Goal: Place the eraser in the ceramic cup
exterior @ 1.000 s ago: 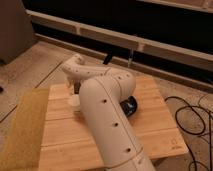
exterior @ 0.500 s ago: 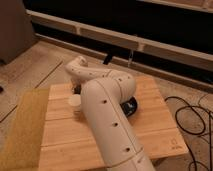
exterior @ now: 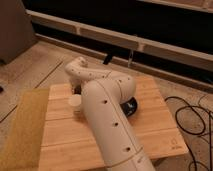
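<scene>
The small cream-white ceramic cup (exterior: pixel 75 103) stands upright on the wooden table (exterior: pixel 155 132), left of centre. My white arm (exterior: pixel 107 125) rises from the front and bends back to the left. Its wrist curls down just behind the cup. The gripper (exterior: pixel 76 89) hangs at the end of that wrist, close above and behind the cup, mostly hidden by the arm. The eraser is hidden from view.
A black bowl (exterior: pixel 132 107) peeks out from behind my arm, right of the cup. A yellowish mat (exterior: pixel 24 127) lies along the table's left edge. Dark cables (exterior: pixel 192 117) lie on the floor at the right, and a low ledge (exterior: pixel 150 47) runs behind the table.
The wrist has shifted slightly to the right and lower, ending closer over the cup. The cup and bowl have stayed in place.
</scene>
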Available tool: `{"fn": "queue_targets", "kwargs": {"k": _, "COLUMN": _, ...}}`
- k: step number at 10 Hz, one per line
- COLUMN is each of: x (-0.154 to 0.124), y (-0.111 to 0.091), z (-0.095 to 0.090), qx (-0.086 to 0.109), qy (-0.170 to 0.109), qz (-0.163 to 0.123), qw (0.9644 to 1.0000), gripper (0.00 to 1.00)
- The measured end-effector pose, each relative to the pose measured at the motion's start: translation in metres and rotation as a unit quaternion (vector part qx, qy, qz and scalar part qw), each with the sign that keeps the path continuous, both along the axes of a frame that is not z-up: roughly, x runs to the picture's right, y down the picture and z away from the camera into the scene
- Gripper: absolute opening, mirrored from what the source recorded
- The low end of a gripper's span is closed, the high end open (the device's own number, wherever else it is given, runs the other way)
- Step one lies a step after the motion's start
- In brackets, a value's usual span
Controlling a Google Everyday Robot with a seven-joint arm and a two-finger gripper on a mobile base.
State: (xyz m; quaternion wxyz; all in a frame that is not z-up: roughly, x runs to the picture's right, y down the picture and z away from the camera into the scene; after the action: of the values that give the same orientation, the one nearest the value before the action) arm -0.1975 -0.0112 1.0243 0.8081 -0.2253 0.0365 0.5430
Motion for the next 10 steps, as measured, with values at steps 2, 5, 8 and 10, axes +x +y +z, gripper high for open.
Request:
{"fn": "queue_targets", "kwargs": {"k": 2, "x": -0.001, "y": -0.004, "z": -0.003, "qx": 0.005, "qy": -0.009, "qz": -0.003, "qw": 0.9999, "gripper": 0.01}}
{"fn": "queue_targets", "kwargs": {"k": 5, "x": -0.013, "y": -0.031, "z": -0.028, "qx": 0.038, "qy": -0.036, "qz": -0.014, "qw": 0.9985, "gripper": 0.0}}
{"fn": "queue_targets", "kwargs": {"k": 8, "x": -0.022, "y": -0.058, "z": -0.068, "qx": 0.08, "qy": -0.064, "qz": -0.031, "qw": 0.9942, "gripper": 0.0}}
{"fn": "queue_targets", "kwargs": {"k": 10, "x": -0.02, "y": -0.069, "z": -0.092, "qx": 0.102, "qy": -0.077, "qz": -0.032, "qw": 0.9913, "gripper": 0.0}}
